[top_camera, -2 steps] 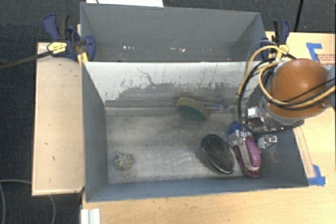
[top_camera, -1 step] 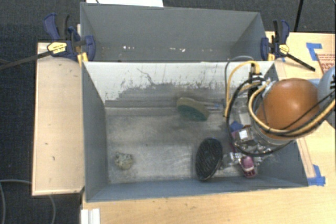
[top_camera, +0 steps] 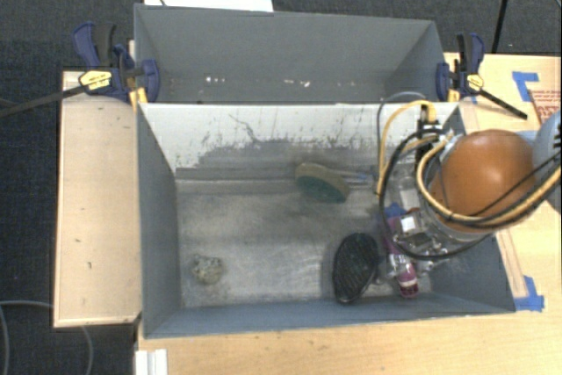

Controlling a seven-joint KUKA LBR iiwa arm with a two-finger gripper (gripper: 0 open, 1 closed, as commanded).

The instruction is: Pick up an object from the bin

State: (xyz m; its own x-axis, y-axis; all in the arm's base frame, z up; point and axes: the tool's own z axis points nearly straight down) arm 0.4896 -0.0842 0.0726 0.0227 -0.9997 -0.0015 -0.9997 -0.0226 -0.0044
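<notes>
Grey metal bin (top_camera: 162, 215), jaws low in the near-right corner beside a black oval object (top_camera: 355, 266).
Jaws sit just right of the black oval object, close to the bin floor. Can't tell if they are open, closed or holding anything, as the orange wrist cover (top_camera: 479, 171) and cables crowd them. Green pad (top_camera: 320, 183) lies far-centre by the back wall, small grey lump (top_camera: 208, 270) near-left, well apart.

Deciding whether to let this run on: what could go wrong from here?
The gripper sits low in the bin's corner at the view's lower right, close to the walls, so it may scrape metal. The black oval thing lies just beside it; a slightly off move could shove it away instead of catching it.
</notes>
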